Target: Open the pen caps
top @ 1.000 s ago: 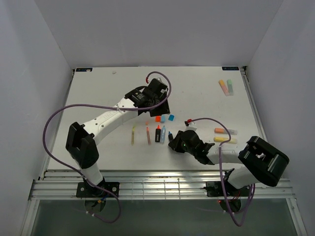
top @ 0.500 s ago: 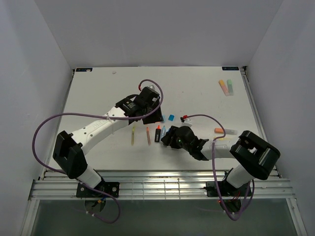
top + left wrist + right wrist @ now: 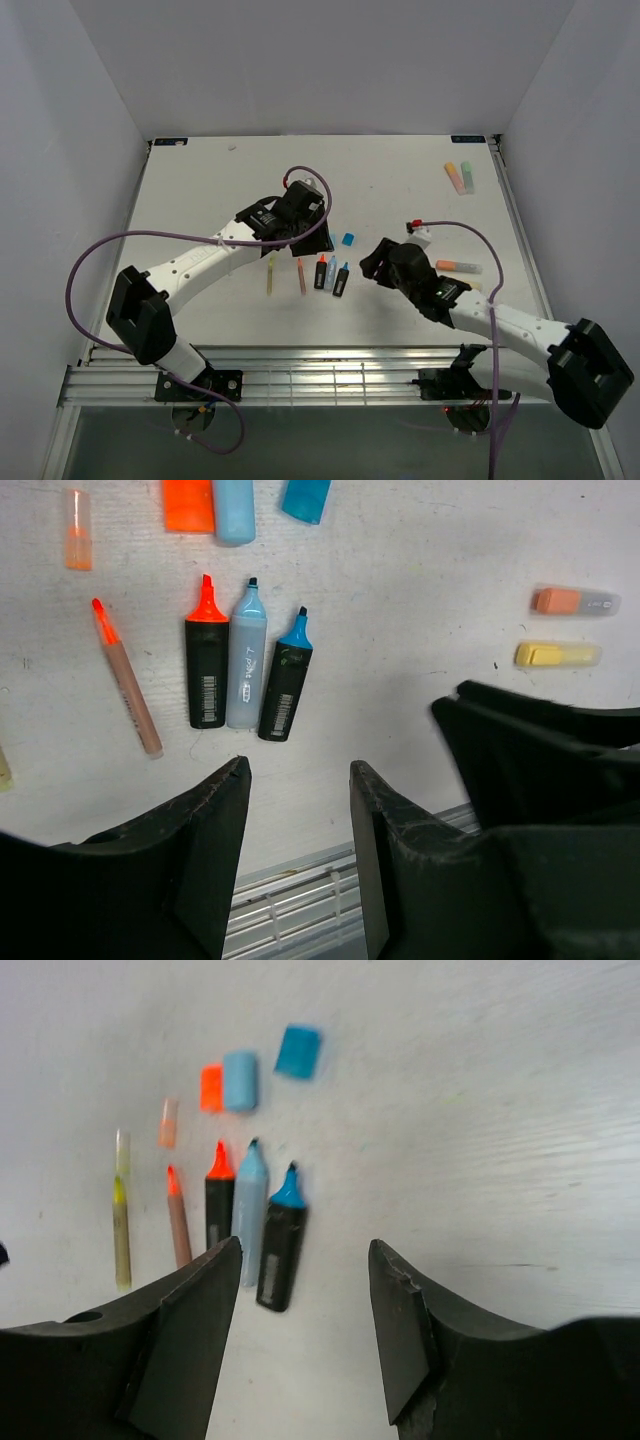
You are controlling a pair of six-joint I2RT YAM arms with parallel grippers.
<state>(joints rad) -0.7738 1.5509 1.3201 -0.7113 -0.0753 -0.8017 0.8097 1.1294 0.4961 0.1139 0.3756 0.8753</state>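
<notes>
The left gripper (image 3: 298,810) is hovering over the table (image 3: 200,190) with its jaws standing apart and nothing between them. The right gripper (image 3: 302,1310) is hanging over bare table to the right of the highlighters, also spread and empty. Three pen caps are lying loose in a row just beyond the pen tips: the orange cap (image 3: 188,505) is sitting right against the light blue cap (image 3: 232,510), with the darker blue cap (image 3: 305,498) a little apart to their right. Nearer the arms, three uncapped highlighters are lying side by side with tips pointing toward the caps — the orange-tipped highlighter (image 3: 206,665), the light blue highlighter (image 3: 246,660) and the blue-tipped highlighter (image 3: 284,680). A thin orange pen (image 3: 128,685) is lying to their left, and its clear cap (image 3: 77,528) is resting beyond its tip. Well off to the right, a capped orange pen (image 3: 573,601) and a capped yellow pen (image 3: 557,656) are lying one beside the other.
</notes>
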